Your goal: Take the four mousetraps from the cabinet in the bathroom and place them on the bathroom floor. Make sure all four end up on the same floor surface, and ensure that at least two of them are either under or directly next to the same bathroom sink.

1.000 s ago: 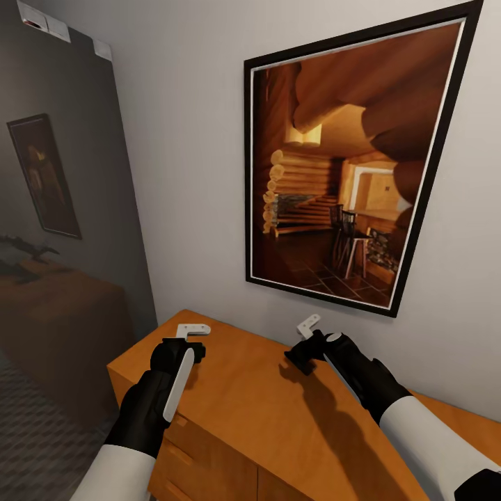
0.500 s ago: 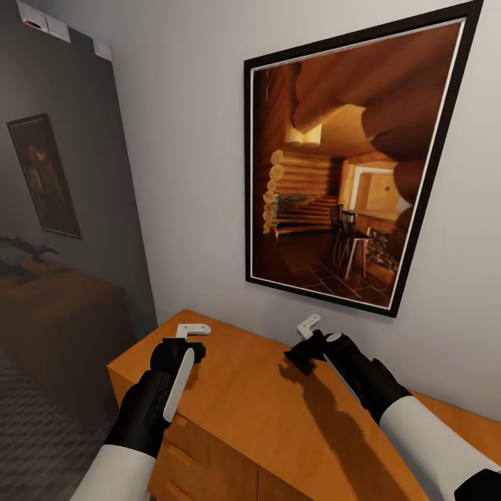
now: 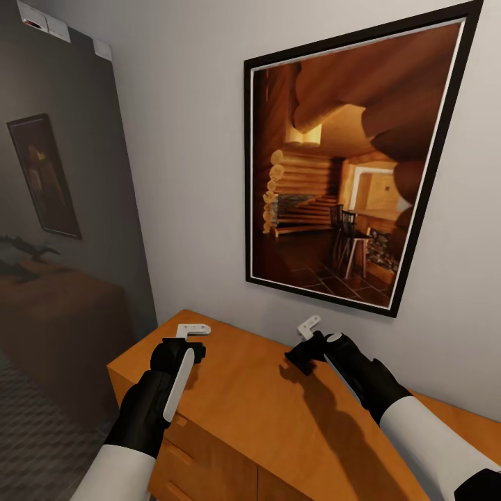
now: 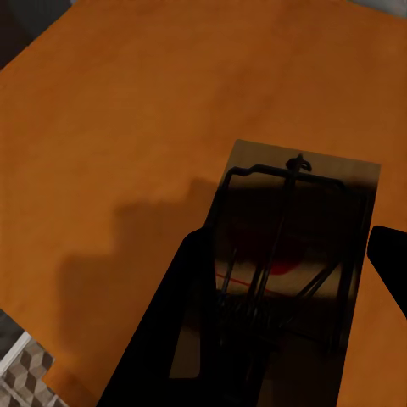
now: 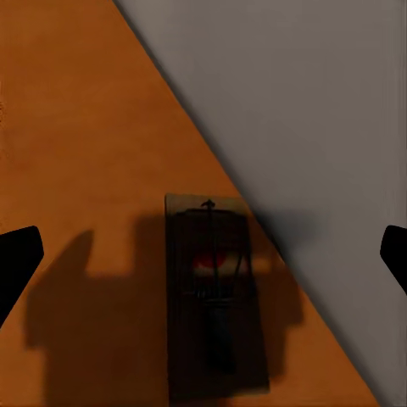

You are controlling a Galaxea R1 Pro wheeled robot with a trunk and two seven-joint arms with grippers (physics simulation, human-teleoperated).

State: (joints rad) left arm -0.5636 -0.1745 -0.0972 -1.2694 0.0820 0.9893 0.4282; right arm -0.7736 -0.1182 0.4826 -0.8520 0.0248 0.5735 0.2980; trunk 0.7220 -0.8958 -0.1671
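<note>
**Both arms at traps on the cabinet top**

A pale matte wall [image 3: 195, 174] carries a large black-framed picture [image 3: 348, 160] of a log interior. Below it, the cabinet [image 3: 250, 403] spreads a smooth, glossy orange-brown top with plain fronts. The left gripper [image 4: 288, 339] reaches down over one mousetrap [image 4: 292, 246], a flat dark rectangular board with thin wire parts lying on the wood; its black fingers are closed on the board's two long edges, gripping it. The right gripper [image 5: 203, 254] hangs with fingers wide apart above a second mousetrap [image 5: 212, 297], which lies near the wall edge.
</note>
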